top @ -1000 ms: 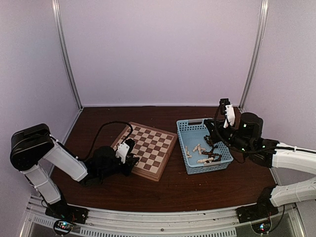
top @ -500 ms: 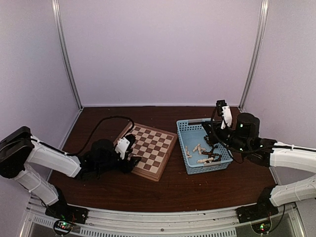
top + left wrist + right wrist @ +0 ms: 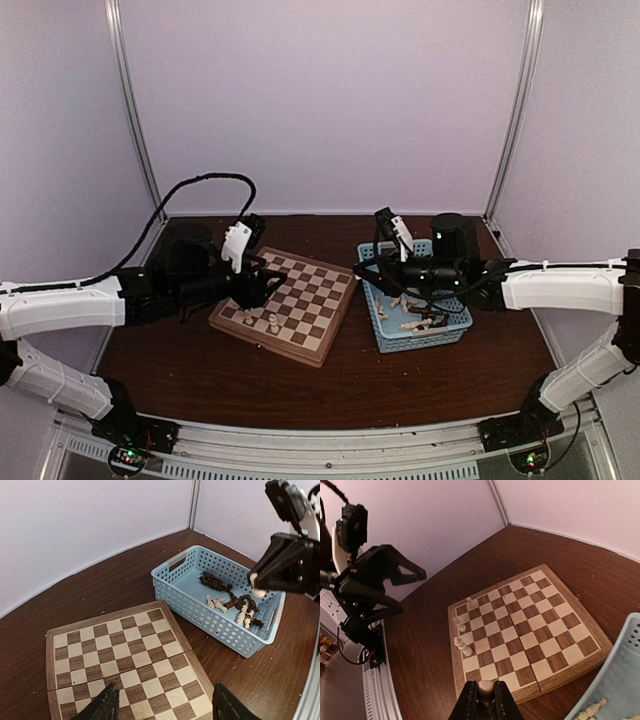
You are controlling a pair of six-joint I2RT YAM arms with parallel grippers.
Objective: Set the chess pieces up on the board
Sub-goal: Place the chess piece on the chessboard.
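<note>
While its two fingers stand spread wide with nothing between them, the left gripper (image 3: pixel 258 290) hangs over the left edge of the board (image 3: pixel 318 300), which lies flat on the dark table (image 3: pixel 400 390). Seen from its own wrist, bare checkered squares lie below and ahead of its fingertips. Three cream pieces (image 3: pixel 462 628) stand upright near this gripper, below it and toward the arm bases, in a loose line along the board's outer rows; none touches its fingers. To the right of the left gripper, across the board, the right gripper (image 3: pixel 484 694) is pinched on a single cream piece (image 3: pixel 486 686), whose rounded top shows between the fingertips. It hangs in the air above the strip of table between board and basket (image 3: pixel 440 335). The board lies ahead of and below it, and the basket's corner is just beside it on its right. Further right, behind this gripper and inside the light-blue basket, loose pieces (image 3: pixel 217 602), cream and dark brown, lie tumbled together on the basket's floor; how many there are, I cannot tell.
</note>
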